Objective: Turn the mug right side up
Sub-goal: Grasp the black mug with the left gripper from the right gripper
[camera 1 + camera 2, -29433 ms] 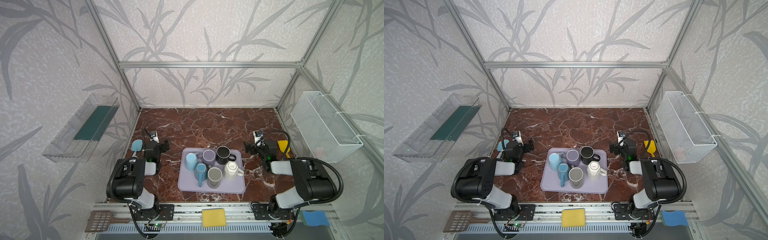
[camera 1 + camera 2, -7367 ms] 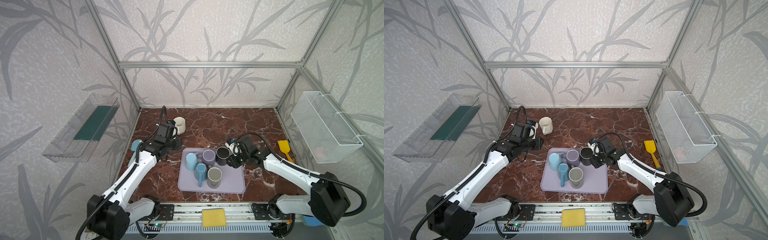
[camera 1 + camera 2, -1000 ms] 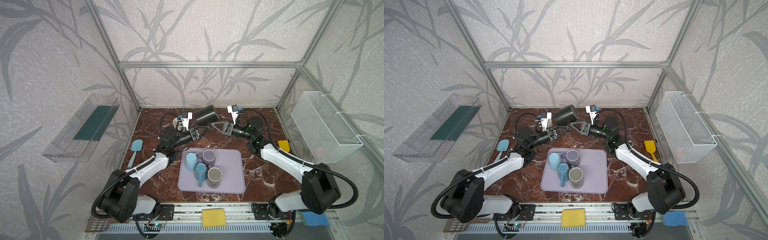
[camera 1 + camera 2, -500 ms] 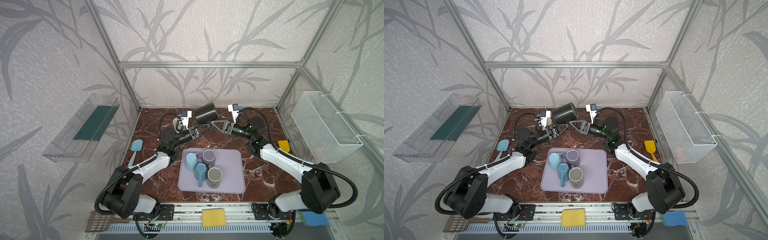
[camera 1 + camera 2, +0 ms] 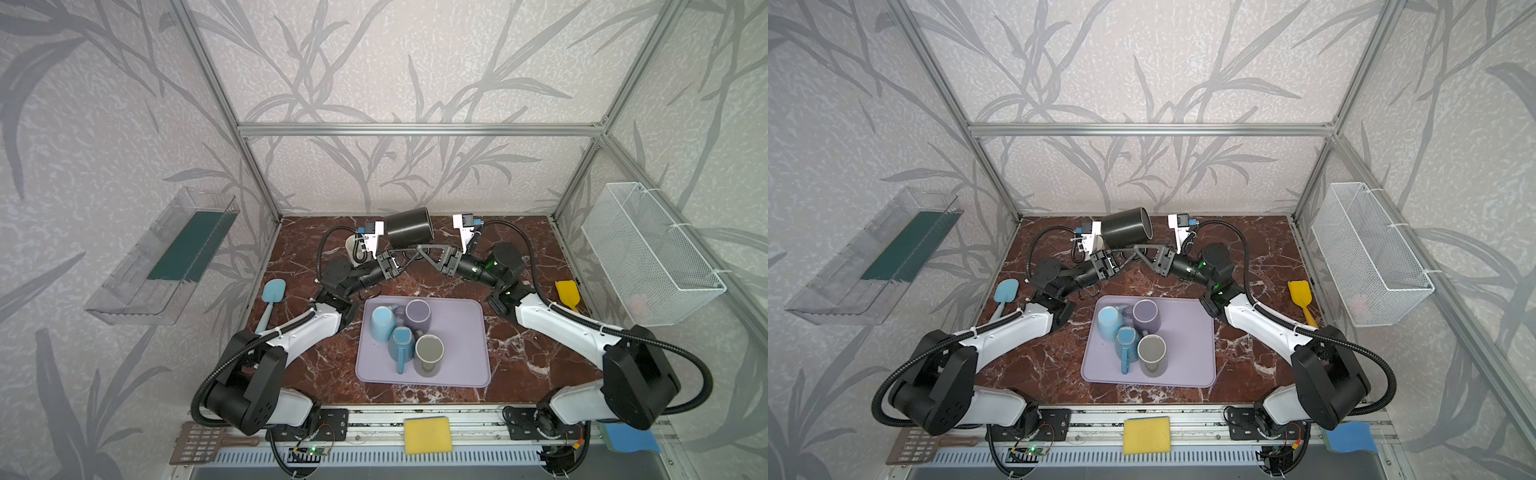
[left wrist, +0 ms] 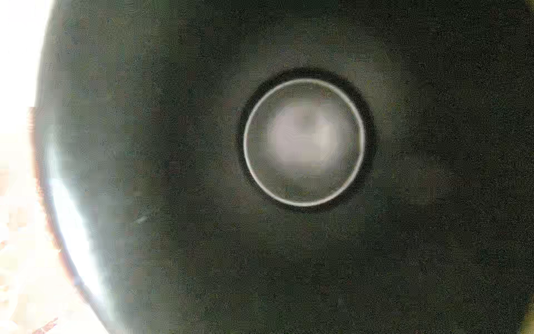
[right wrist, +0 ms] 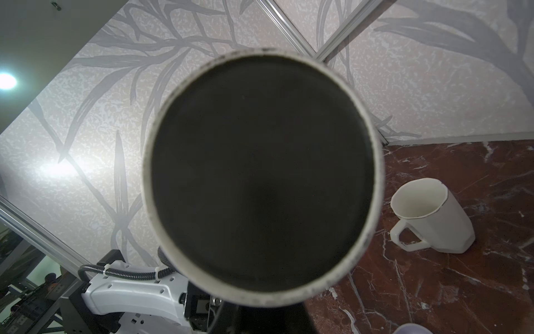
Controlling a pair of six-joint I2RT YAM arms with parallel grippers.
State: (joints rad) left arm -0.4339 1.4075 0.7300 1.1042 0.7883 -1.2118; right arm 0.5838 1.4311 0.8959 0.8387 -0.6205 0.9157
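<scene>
A black mug [image 5: 409, 227] [image 5: 1126, 229] hangs on its side high over the back of the table. Its base [image 7: 260, 173] faces the right wrist camera, and the left wrist view looks straight into its dark inside [image 6: 303, 141]. My right gripper [image 5: 420, 250] [image 5: 1138, 249] is shut on the mug from below, where its handle seems to be. My left gripper [image 5: 400, 257] [image 5: 1120, 255] reaches in from the left right under the mug. Its fingers are drawn narrow, and the mug hides whether they grip anything.
A lilac tray [image 5: 465, 332] in the middle holds light blue [image 5: 382, 324], purple [image 5: 417, 313], blue [image 5: 401, 345] and grey [image 5: 429, 353] mugs. A white mug [image 7: 433, 217] stands upright at the back left. Blue spatula [image 5: 272, 295] left, yellow spatula [image 5: 567, 291] and wire basket [image 5: 648, 253] right.
The left gripper's fingers have closed in under the mug over the last second. The mug and the right gripper have hardly moved.
</scene>
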